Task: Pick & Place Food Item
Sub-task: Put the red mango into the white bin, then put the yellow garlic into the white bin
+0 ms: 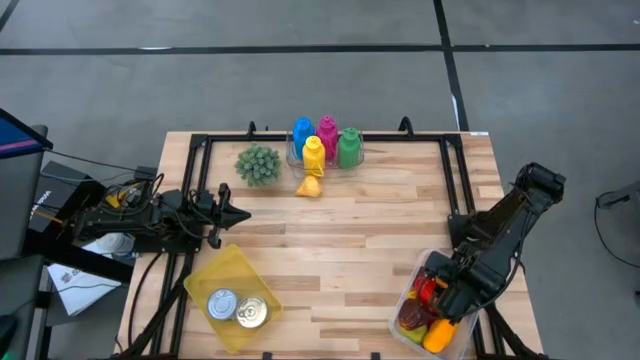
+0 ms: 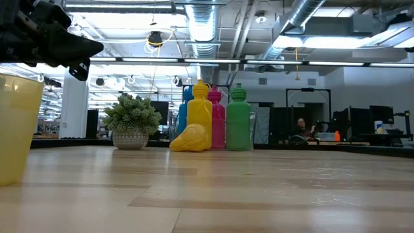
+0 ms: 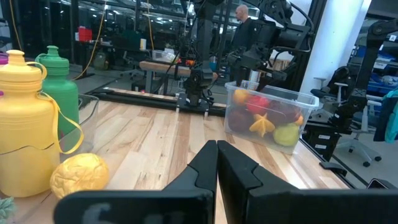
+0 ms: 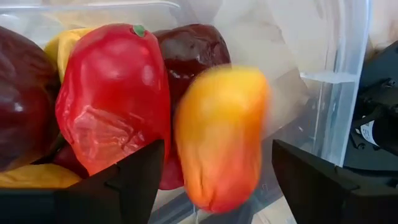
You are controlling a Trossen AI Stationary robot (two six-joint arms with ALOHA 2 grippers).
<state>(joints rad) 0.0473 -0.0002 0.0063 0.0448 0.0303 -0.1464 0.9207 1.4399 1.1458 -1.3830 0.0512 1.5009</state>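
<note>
High view shows the right tool [image 1: 447,300] reaching into the clear plastic bin [image 1: 405,320] at the counter's [image 1: 350,230] near right corner, above the mixed fruit. Right wrist view shows its fingers [image 4: 124,180] spread wide, with an orange-yellow mango-like fruit [image 4: 221,137] blurred between them; neither finger visibly touches it, so nothing is pinched. Beside that fruit in the bin lie a red pepper [image 4: 112,93] and a dark red fruit [image 4: 189,50]. The left tool [image 1: 235,213] hovers over the counter's left side, its fingers pressed together on nothing, just beyond the yellow container [image 1: 232,295] holding two cans [image 1: 237,308]. Coloured bottles [image 1: 325,142], a yellow lump [image 1: 309,186] and a small green plant [image 1: 259,164] stand along the far edge.
</note>
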